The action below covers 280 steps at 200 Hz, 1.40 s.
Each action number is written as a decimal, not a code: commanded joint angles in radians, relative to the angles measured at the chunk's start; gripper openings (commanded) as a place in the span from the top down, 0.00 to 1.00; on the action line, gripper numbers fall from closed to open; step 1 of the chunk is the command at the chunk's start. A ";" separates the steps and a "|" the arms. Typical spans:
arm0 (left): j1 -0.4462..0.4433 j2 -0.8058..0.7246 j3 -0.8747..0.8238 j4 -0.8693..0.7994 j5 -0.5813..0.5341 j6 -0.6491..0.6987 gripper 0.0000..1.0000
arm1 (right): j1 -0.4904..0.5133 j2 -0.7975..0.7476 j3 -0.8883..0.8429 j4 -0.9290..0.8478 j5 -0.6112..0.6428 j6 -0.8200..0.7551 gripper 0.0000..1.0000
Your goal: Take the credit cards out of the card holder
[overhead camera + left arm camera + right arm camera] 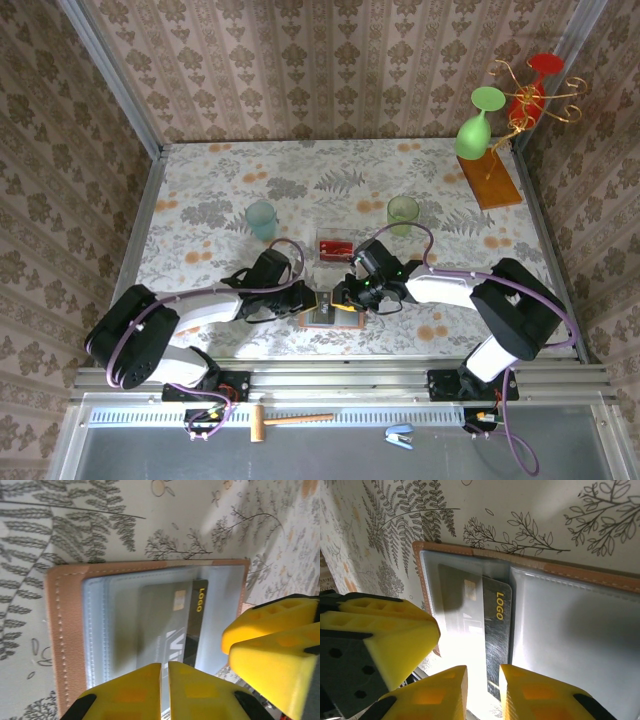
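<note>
The tan leather card holder (330, 320) lies open and flat on the table, between both grippers. Its tan border (65, 630) frames grey-blue pockets. A dark credit card (192, 625) with a yellow "LOGO" sticks partway out of the left pocket (497, 625); the rest of it shows dimly through the pocket. My left gripper (164, 672) is shut, its tips just above that pocket. My right gripper (482, 680) is open, its fingers either side of the card's exposed long edge. The other arm's yellow fingers (380, 630) show close beside mine.
A small box with red contents (333, 246) sits just behind the wallet. A teal cup (261, 218) and a green cup (403, 212) stand farther back. A wooden stand (490, 180) with a green glass (480, 125) is at the back right.
</note>
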 commanded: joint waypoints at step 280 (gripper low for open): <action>-0.018 0.058 0.020 -0.063 -0.025 0.049 0.88 | -0.017 0.071 -0.066 0.155 -0.052 0.048 0.85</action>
